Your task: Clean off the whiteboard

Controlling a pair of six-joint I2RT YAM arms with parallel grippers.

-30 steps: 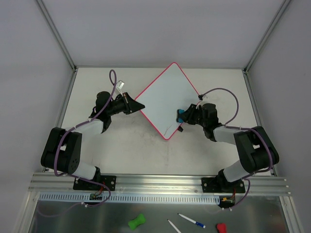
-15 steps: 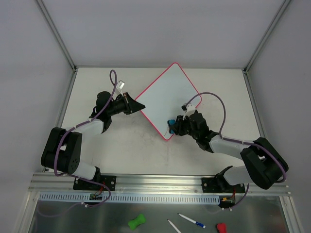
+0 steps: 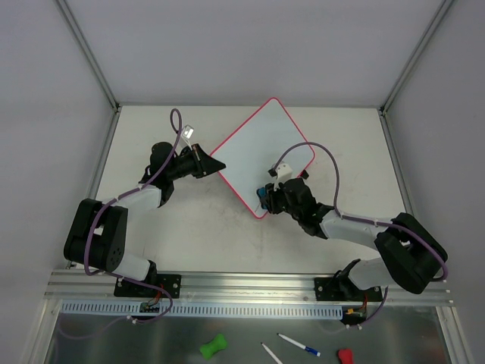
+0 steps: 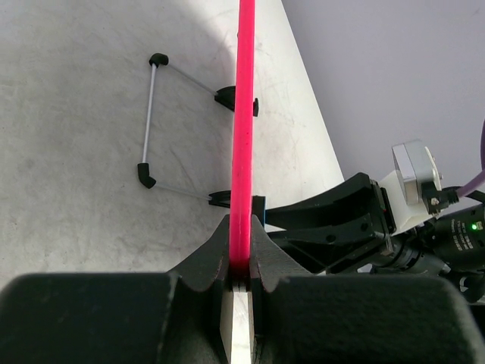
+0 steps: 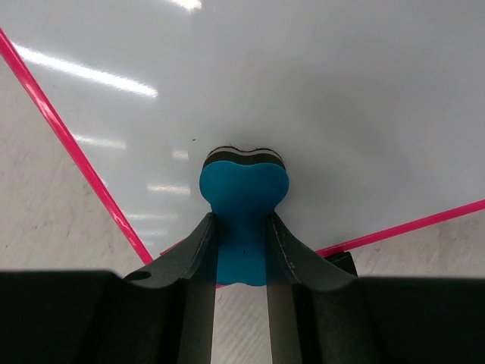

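Your whiteboard (image 3: 254,152) is sitting above the far middle of the table (image 3: 189,227), turned like a diamond with one corner pointing left and one pointing near. It is not lying flat but is raised off the surface. Your left gripper (image 3: 206,163) is reaching in from the left and clamping the board's left corner. In the left wrist view its fingers (image 4: 216,254) are closing tightly on the thin pink-red rim, which is running straight up between them. In that same view two small black clips (image 4: 236,97) are sitting on the rim, and a thin wire stand (image 4: 149,121) with black tips is resting on the table beside them. Your right gripper (image 3: 265,196) is working at the board's near corner and gripping a blue eraser (image 5: 244,189). Its jaws are pinching the eraser's narrow waist. The eraser's dark felt face is pressing against the white surface just inside the near corner, between the two rim edges that are meeting there. A tiny dark speck (image 5: 192,140) is showing on the board just to the left of the eraser; the surface around it is showing glare streaks and a thin red marker line near the corner. The two grippers are standing well apart, at neighbouring corners of the board.
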